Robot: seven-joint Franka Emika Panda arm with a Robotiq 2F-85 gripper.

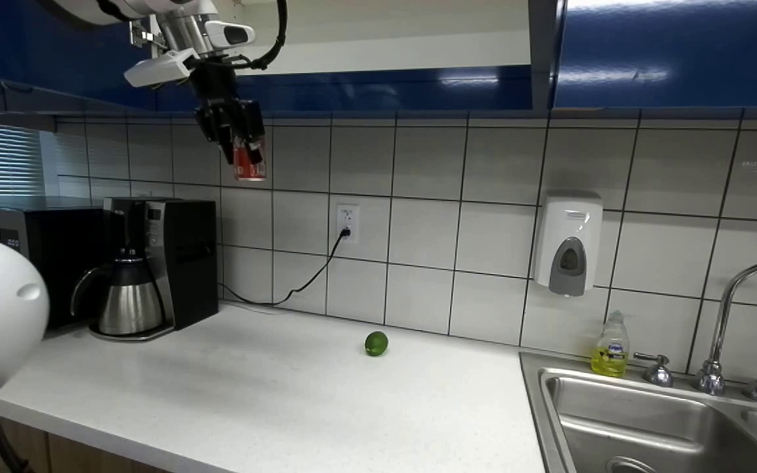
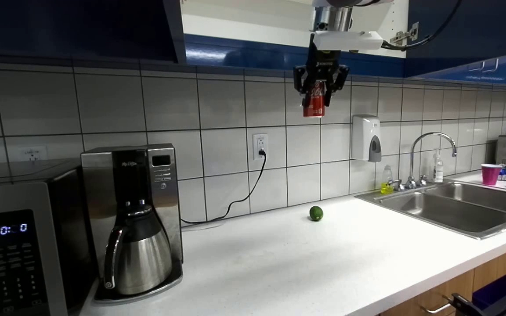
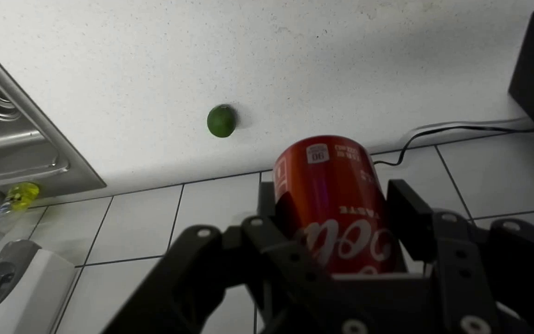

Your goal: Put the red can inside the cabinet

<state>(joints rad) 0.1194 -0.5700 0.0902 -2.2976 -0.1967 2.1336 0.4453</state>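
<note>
The red can (image 1: 248,167) is held upright in the air between the fingers of my gripper (image 1: 242,157), in front of the tiled wall and high above the counter. In an exterior view, the can (image 2: 314,106) sticks out below the gripper (image 2: 316,103). In the wrist view, the can (image 3: 329,185) is between both fingers (image 3: 334,204), its upper end partly hidden by the gripper. The cabinet (image 1: 385,89) stands open above, with its pale interior and blue lower edge showing; it is also in an exterior view (image 2: 244,48). The can is below the cabinet's lower edge in both exterior views.
Open blue doors (image 1: 542,52) flank the cabinet, with a metal hinge (image 2: 406,35) close to the arm. A green lime (image 1: 376,343) lies on the counter (image 1: 273,394). A coffee maker (image 2: 132,219), microwave (image 2: 16,245), soap dispenser (image 1: 570,243) and sink (image 1: 621,407) are around.
</note>
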